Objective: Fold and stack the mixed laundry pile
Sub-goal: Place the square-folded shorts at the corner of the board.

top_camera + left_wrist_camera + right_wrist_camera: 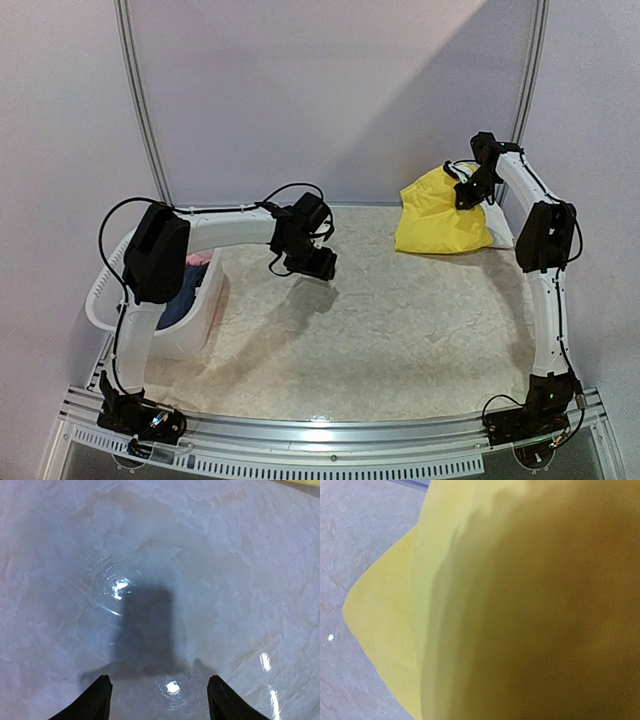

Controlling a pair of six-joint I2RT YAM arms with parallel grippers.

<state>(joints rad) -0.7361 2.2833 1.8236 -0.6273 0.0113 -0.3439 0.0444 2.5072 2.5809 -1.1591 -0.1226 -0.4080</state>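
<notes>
The bright yellow shorts (435, 220) lie at the far right of the table, their top edge pulled up toward my right gripper (465, 195), which is shut on that edge. In the right wrist view the yellow shorts (470, 605) fill nearly the whole frame and hide the fingers. A white piece (500, 237) shows under the shorts' right side. My left gripper (318, 265) hovers open over the bare table left of centre; the left wrist view shows nothing in the gap of the left gripper (157, 680). A dark navy piece (185, 305) and a pink piece (198, 259) lie in the basket.
The white slotted basket (105, 300) stands at the table's left edge, partly behind my left arm. A curved metal frame (140, 100) and a grey backdrop close off the far side. The pale marbled tabletop (400, 330) stretches between the two arms.
</notes>
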